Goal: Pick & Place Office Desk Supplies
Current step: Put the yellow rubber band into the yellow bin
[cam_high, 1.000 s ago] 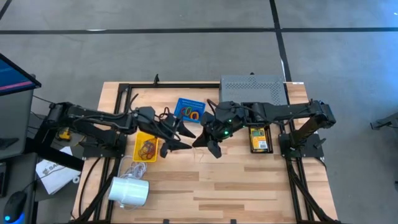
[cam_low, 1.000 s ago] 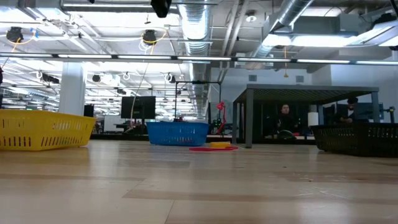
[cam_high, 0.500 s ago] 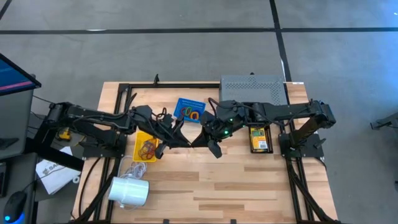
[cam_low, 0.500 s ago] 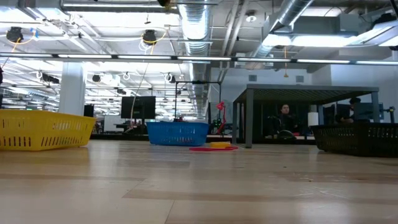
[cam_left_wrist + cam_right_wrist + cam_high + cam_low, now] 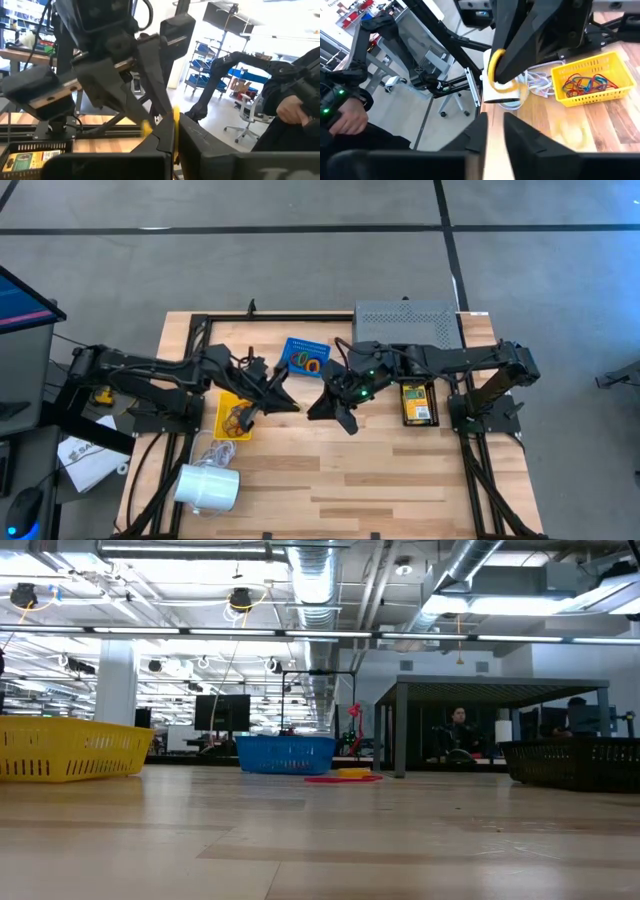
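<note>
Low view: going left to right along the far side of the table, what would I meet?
Yellow basket → blue basket → flat red and yellow things → dark basket.

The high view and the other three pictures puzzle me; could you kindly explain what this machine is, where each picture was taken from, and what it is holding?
It is a robot with two dark arms at a wooden table.

The high view looks straight down. The low view looks level across the tabletop. Each of the other two comes from a camera on one arm's wrist.

On the table are a yellow basket of rubber bands, a blue basket, a crayon box, a grey shelf and a white cylinder.

The arms meet mid-table. The left gripper is shut on a yellow rubber band. The right gripper faces it, open and holding nothing.
</note>
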